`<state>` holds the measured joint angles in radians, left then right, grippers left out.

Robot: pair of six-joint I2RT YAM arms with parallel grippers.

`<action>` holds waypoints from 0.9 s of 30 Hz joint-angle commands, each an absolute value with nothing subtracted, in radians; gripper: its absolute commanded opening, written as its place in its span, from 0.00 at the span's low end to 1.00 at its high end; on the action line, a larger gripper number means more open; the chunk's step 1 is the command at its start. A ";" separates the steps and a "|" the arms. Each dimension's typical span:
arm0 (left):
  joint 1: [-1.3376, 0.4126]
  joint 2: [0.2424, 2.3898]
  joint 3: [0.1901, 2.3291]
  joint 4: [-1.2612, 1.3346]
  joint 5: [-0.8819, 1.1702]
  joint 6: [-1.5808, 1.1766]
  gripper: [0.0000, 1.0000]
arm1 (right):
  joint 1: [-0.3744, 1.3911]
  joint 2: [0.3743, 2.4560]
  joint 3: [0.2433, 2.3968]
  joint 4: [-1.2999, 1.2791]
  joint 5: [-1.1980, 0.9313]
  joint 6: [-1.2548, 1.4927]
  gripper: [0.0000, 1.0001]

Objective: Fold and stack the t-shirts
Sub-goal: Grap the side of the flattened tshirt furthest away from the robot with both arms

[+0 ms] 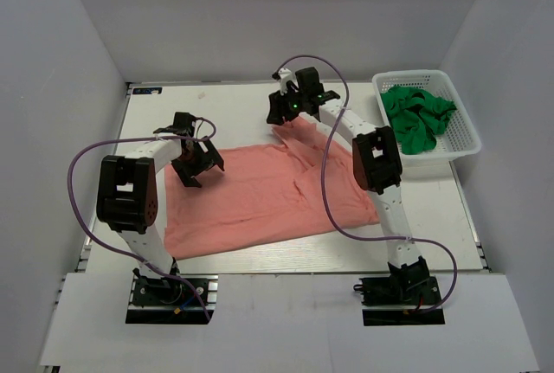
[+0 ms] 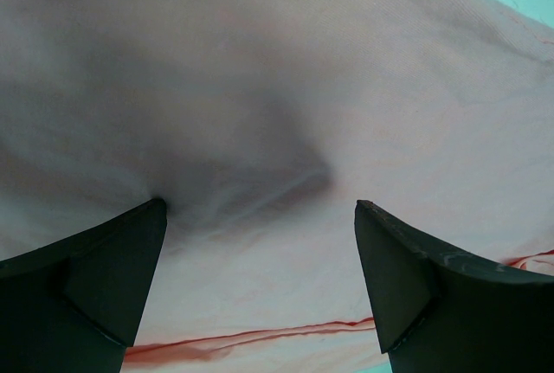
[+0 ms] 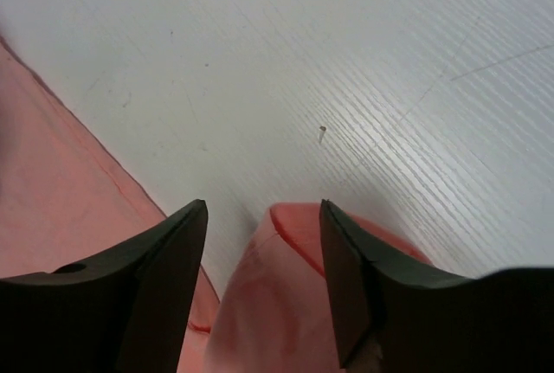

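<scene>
Across the middle of the table [image 1: 227, 101] the pink shirt [image 1: 260, 200] lies spread mostly flat, with loose creases toward its right side and no neat fold visible. The left gripper [image 1: 199, 170] hovers over the shirt's left part with its jaws as wide as they go, holding nothing. The right gripper [image 1: 279, 118] sits at the shirt's far edge. Its jaws are partly apart, and a raised lobe of pink cloth lies between them, close against one finger but apparently not pinched. At the far right, the green shirt [image 1: 417, 118] lies crumpled inside the white basket [image 1: 466, 115]. By my reading the task is at an early stage: the pink shirt needs folding, the green one needs fetching and folding, and nothing is stacked.
</scene>
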<state>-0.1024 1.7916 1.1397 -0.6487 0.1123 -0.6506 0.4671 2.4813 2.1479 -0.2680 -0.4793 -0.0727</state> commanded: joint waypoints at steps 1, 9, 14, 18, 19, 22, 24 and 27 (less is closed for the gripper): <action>-0.106 1.793 1.112 -0.626 0.115 -0.637 1.00 | 0.459 2.352 2.137 -0.256 -0.410 -0.063 0.62; -0.106 1.784 1.112 -0.626 0.115 -0.637 1.00 | 0.385 2.292 2.082 -0.386 -0.048 0.040 0.52; -0.106 1.784 1.112 -0.626 0.115 -0.637 1.00 | 0.339 2.332 2.134 -0.590 -0.023 0.095 0.54; -0.106 1.793 1.112 -0.626 0.126 -0.637 1.00 | 0.334 2.322 2.062 -0.611 -0.090 0.137 0.54; -0.106 1.793 1.112 -0.617 0.126 -0.637 1.00 | 0.333 2.322 2.057 -0.592 -0.104 0.152 0.54; -0.106 1.802 1.112 -0.617 0.135 -0.637 1.00 | 0.333 2.353 2.088 -0.584 -0.149 0.187 0.54; -0.106 1.802 1.112 -0.617 0.135 -0.637 1.00 | 0.333 2.382 2.111 -0.568 -0.169 0.205 0.54; -0.106 1.793 1.101 -0.617 0.135 -0.637 1.00 | 0.333 2.407 2.122 -0.542 -0.218 0.238 0.54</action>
